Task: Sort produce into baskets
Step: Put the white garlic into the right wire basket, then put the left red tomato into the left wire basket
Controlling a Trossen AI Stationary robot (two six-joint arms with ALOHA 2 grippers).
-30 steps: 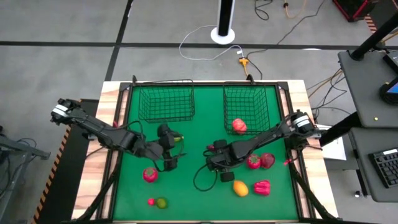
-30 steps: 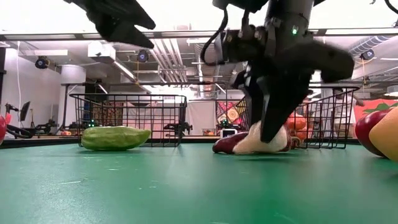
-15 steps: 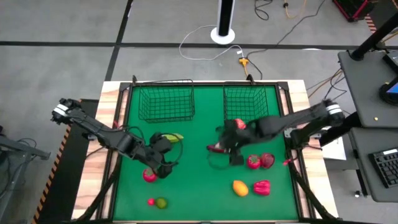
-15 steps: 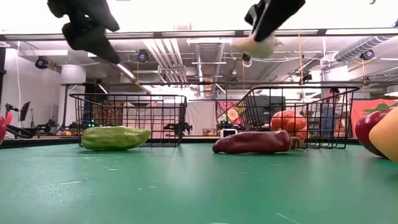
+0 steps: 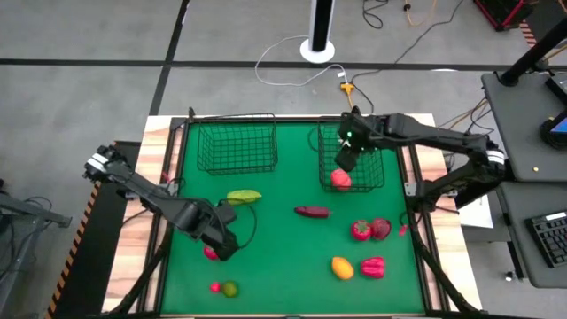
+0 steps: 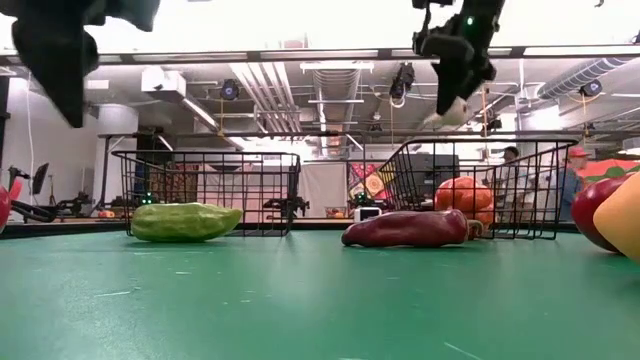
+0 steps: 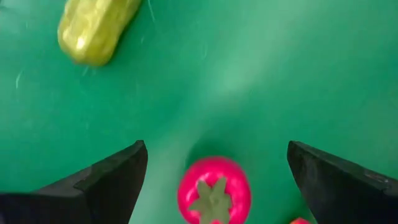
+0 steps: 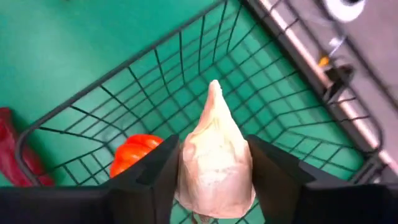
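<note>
My right gripper (image 8: 214, 163) is shut on the white garlic (image 8: 214, 140) above the right basket (image 5: 372, 151), which holds an orange-red round piece (image 5: 340, 179); the gripper also shows high in the low view (image 6: 458, 70). My left gripper (image 7: 216, 155) is open and empty above a red round piece with a green stem cap (image 7: 214, 190), its fingers standing wide on either side. That piece lies on the green mat by the gripper in the high view (image 5: 211, 252). The left basket (image 5: 236, 146) stands at the far edge. My right gripper pinches the garlic's bulb by its two sides (image 8: 186, 171) between the two fingers. The fingers slant down toward the basket. The garlic's pointed tip (image 8: 214, 87) points forward past the fingertips. The garlic is lifted clear, above the basket's open top.
On the mat lie a yellow-green oblong piece (image 5: 244, 197), a purple piece (image 5: 312, 212), two red pieces (image 5: 361, 230) (image 5: 381, 229), an orange-yellow piece (image 5: 342, 267), a red pepper (image 5: 373, 267), a lime (image 5: 230, 288) and a small red piece (image 5: 214, 286).
My right gripper has lifted the garlic off the mat beside the purple piece and carried it up and toward the far right, over the right basket. My left gripper has gone from beside the yellow-green piece toward the near edge, over the red round piece.
</note>
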